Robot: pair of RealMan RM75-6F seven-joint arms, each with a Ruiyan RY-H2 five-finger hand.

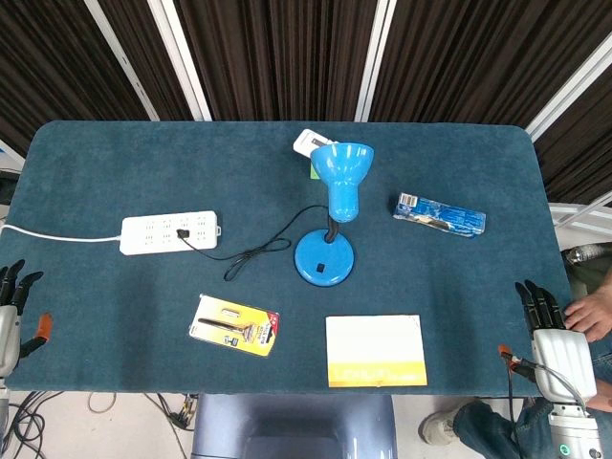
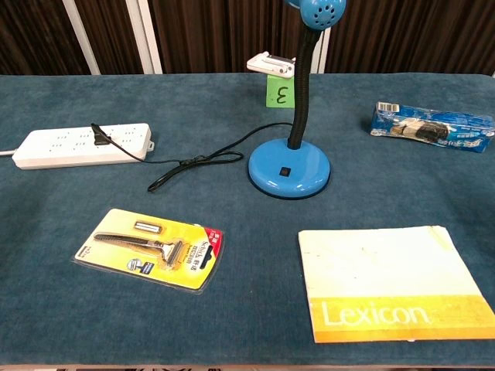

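A blue desk lamp (image 1: 327,247) (image 2: 289,165) stands mid-table, its black cord running to a white power strip (image 1: 170,232) (image 2: 81,144) on the left. A yellow razor pack (image 1: 234,325) (image 2: 151,246) lies near the front. Beside it lies a white and yellow Lexicon booklet (image 1: 375,350) (image 2: 390,281). My left hand (image 1: 10,316) hovers at the table's left edge, fingers straight and apart, holding nothing. My right hand (image 1: 555,339) hovers at the right front edge, fingers extended, empty. The chest view shows neither hand.
A blue wrapped packet (image 1: 441,214) (image 2: 431,127) lies at the right. A white holder with a green card marked 3 (image 2: 279,91) stands behind the lamp. A person's hand (image 1: 591,314) rests just off the table's right edge, near my right hand.
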